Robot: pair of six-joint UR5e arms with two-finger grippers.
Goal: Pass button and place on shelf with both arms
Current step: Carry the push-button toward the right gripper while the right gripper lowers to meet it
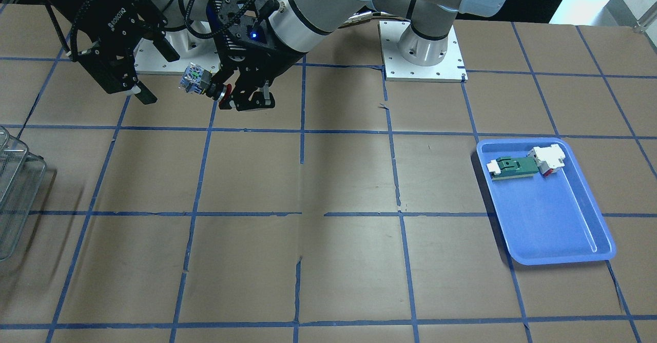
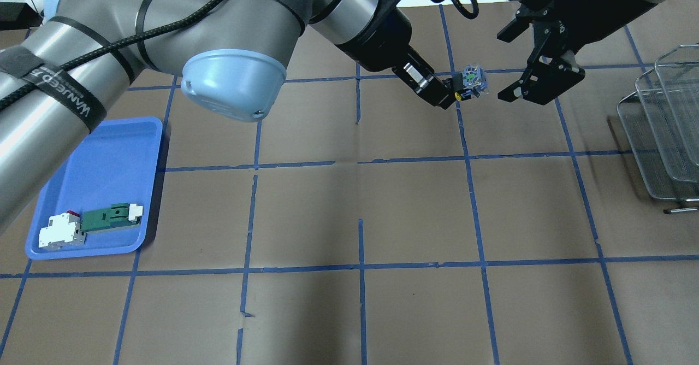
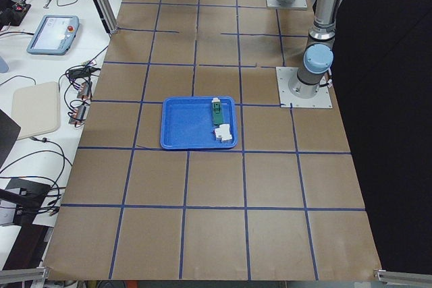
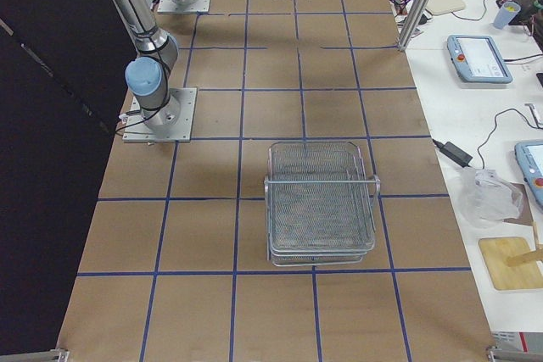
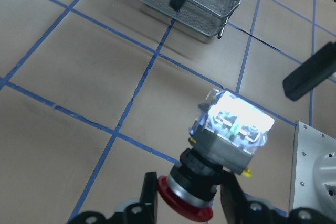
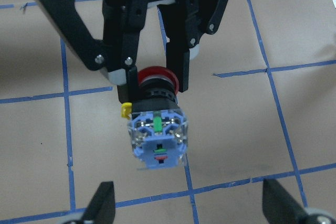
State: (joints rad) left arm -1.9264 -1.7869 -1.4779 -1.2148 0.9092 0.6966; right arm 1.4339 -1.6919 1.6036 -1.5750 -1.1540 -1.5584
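My left gripper (image 1: 233, 99) is shut on the button (image 1: 197, 82) at its red cap and black collar and holds it in the air above the table, with the clear bluish block end pointing at my right gripper (image 1: 159, 73). The right gripper is open, with its fingers just short of the block end and either side of its line. The right wrist view shows the button (image 6: 157, 135) end-on between that gripper's spread fingertips (image 6: 102, 203). The left wrist view shows the button (image 5: 220, 145) too. The wire-mesh shelf (image 2: 661, 135) stands at the table's right end.
A blue tray (image 2: 109, 152) on the robot's left side holds a green-and-white flat part (image 2: 109, 217) and a white block with a red side (image 2: 60, 231). The two arm base plates (image 1: 423, 50) are at the table's back edge.
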